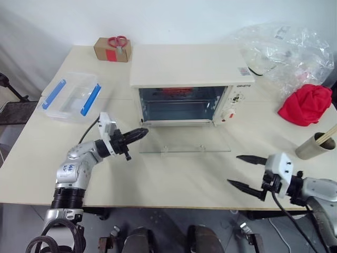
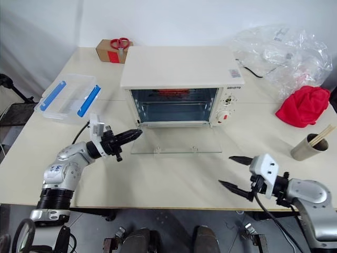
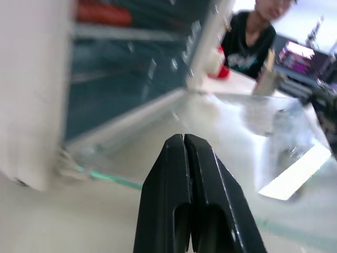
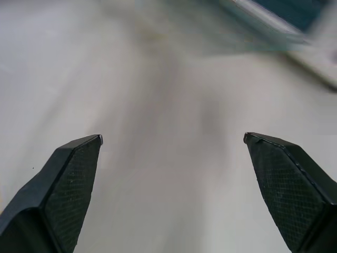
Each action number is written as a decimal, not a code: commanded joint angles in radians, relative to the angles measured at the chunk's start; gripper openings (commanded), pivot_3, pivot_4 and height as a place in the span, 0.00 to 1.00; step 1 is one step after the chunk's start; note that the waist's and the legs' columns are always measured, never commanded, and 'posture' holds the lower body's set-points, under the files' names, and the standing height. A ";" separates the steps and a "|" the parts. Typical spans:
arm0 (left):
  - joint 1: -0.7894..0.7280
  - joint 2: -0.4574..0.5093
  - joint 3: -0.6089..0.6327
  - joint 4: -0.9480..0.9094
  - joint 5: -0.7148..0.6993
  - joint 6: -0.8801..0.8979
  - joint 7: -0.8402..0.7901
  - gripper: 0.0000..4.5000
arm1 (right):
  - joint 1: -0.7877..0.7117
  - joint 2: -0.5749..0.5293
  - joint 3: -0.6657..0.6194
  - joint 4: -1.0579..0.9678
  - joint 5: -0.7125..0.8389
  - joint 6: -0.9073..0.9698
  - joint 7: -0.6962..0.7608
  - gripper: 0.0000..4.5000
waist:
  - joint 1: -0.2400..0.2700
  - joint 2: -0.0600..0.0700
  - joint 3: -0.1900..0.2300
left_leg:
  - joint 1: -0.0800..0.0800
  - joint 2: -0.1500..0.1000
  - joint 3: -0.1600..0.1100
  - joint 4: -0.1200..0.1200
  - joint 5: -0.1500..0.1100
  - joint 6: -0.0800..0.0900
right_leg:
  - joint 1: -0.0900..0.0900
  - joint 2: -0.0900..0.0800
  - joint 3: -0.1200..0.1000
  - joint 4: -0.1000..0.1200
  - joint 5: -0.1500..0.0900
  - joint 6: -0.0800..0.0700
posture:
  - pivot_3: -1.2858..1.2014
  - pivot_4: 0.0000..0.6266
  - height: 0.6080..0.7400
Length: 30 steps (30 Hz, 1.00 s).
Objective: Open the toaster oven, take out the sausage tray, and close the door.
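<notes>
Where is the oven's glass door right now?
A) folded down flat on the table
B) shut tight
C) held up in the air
A: the door lies open, flat on the table in front of the toaster oven, whose inside shows.

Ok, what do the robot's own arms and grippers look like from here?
Both arms are silver-grey metal with black ribbed joints. The left gripper and the right gripper each have two black pointed fingers with a cross-hatched inner face, mounted behind a white block at the wrist. A black cable runs along each forearm. The left arm carries a small blue-lettered label.
</notes>
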 commanded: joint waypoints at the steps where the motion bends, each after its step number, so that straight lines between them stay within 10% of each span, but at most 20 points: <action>1: 0.006 0.008 -0.034 0.008 0.062 -0.057 -0.016 0.01 | -0.033 -0.019 -0.024 -0.053 -0.002 0.021 -0.045 1.00 | -0.001 0.000 0.000 | 0.000 0.000 0.000 0.000 0.000 0.000 | 0.000 0.000 0.000 0.000 0.000 0.000 | 0.52 0.24 1.00; 9: 0.082 -0.024 0.024 -0.045 0.042 -0.151 0.013 0.01 | -0.336 0.021 0.105 -0.060 -0.124 0.078 -0.228 1.00 | -0.017 0.001 0.000 | 0.000 0.000 0.001 0.000 0.000 0.000 | -0.001 0.000 0.001 0.001 0.000 0.000 | 0.52 0.24 1.00; 23: 0.392 0.019 0.252 -0.416 -0.096 -0.094 0.149 0.82 | -0.831 0.278 0.641 0.264 -0.728 -0.069 -0.597 1.00 | -0.026 0.001 0.000 | -0.003 -0.001 -0.001 0.000 0.000 0.000 | -0.006 -0.004 -0.001 0.008 0.000 -0.001 | 0.52 0.24 1.00; 30: 0.431 -0.049 0.309 -0.465 -0.146 -0.106 0.253 0.82 | -0.926 0.368 0.718 0.493 -0.923 -0.114 -0.764 1.00 | -0.037 0.001 0.000 | -0.003 0.000 0.000 0.000 0.000 -0.001 | -0.007 -0.004 -0.002 0.008 0.000 -0.001 | 0.52 0.24 1.00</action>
